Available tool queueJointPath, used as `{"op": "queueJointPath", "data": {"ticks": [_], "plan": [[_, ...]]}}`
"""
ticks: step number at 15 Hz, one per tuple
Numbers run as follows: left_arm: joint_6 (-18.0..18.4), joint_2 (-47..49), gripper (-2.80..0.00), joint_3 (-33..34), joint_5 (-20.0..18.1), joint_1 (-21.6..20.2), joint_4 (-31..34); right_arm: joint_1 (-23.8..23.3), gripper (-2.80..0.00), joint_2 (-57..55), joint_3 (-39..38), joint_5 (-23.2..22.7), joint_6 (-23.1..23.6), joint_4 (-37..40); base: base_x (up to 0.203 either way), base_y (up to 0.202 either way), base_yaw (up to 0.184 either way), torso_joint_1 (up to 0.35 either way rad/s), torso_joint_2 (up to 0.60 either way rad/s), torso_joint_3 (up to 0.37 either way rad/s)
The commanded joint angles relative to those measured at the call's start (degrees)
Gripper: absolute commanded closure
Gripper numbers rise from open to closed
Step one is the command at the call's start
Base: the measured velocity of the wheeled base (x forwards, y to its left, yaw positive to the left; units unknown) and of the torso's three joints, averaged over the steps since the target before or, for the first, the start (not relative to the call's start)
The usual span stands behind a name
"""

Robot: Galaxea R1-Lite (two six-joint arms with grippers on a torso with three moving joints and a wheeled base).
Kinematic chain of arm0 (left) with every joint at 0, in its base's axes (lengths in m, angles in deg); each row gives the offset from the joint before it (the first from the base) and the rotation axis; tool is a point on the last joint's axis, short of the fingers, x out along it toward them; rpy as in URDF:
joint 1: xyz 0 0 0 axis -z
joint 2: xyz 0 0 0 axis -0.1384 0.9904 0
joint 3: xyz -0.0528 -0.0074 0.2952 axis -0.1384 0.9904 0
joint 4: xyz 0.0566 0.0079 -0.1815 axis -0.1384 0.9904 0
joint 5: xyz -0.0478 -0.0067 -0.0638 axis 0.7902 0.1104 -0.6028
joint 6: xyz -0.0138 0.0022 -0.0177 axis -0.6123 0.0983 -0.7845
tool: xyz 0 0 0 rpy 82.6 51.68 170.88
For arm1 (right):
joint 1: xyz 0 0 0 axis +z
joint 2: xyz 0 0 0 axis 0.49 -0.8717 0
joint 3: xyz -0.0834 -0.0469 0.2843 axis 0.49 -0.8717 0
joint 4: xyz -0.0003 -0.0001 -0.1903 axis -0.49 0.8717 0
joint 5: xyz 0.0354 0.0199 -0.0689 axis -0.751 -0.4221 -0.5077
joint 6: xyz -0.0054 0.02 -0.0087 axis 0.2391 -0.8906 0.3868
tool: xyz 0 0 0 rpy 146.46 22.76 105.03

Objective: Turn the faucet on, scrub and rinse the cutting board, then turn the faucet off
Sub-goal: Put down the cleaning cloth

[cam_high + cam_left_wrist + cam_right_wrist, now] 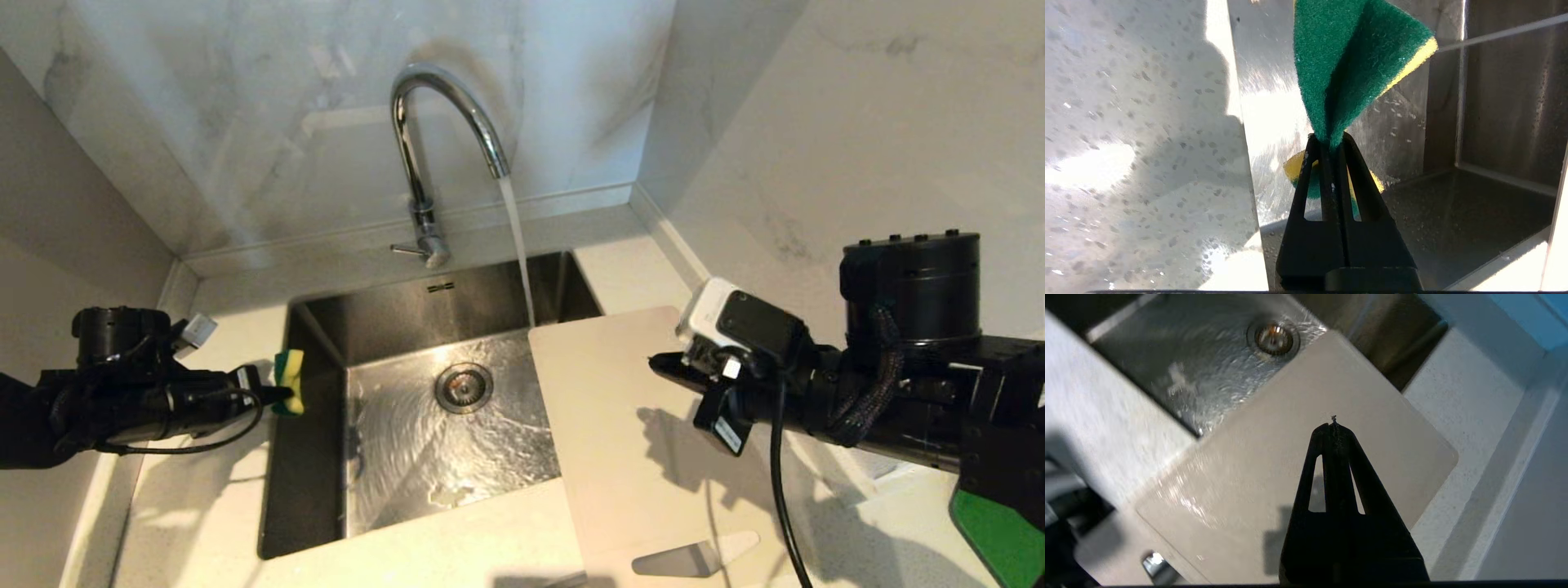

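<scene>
The left hand is clamped on a green-and-yellow sponge, which it holds at the left rim of the sink, the green scouring face folded between its fingers. The right hand hangs empty above the cutting board, its fingers pressed together and apart from the surface. The cutting board lies flat on the desk to the right of the sink, one long edge jutting over the basin, its handle slot at the near end. Behind the sink stands the faucet, water running from its spout into the basin beside the board's far corner and spreading around the drain.
</scene>
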Motion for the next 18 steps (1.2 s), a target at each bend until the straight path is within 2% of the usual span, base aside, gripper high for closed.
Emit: {"op": "queueJointPath", "data": {"ticks": [1,3,5,9,13,18], "plan": [[-0.1,0.1,0.00,0.4,0.0,0.0,-0.2,0.0,0.00,1.6,2.8,-0.1,-9.6,-0.2,0.000,0.000,0.000,0.000,0.00,0.000],[0.0,0.3,0.00,0.3,0.0,0.0,-0.2,0.0,0.00,3.4,4.8,2.0,-16.4,-0.2,0.000,0.000,0.000,0.000,0.00,0.000],[-0.2,0.0,0.00,0.2,0.2,-0.1,-0.2,-1.0,0.00,5.4,5.8,3.4,-20.5,-0.2,0.000,0.000,0.000,0.000,0.00,0.000],[-1.2,-0.4,0.00,-0.4,1.6,-0.3,-0.2,-5.7,0.00,9.3,4.6,3.4,-21.8,-0.2,0.000,0.000,0.000,0.000,0.00,0.000],[-1.0,-0.9,0.00,-0.6,4.0,-0.4,0.0,-6.7,0.00,14.7,0.8,3.4,-26.2,-0.2,0.000,0.000,0.000,0.000,0.00,0.000],[0.1,-2.3,0.00,-0.3,7.6,-0.4,0.3,-10.6,0.00,24.7,-7.9,3.4,-27.4,-0.2,0.000,0.000,0.000,0.000,0.00,0.000]]}}
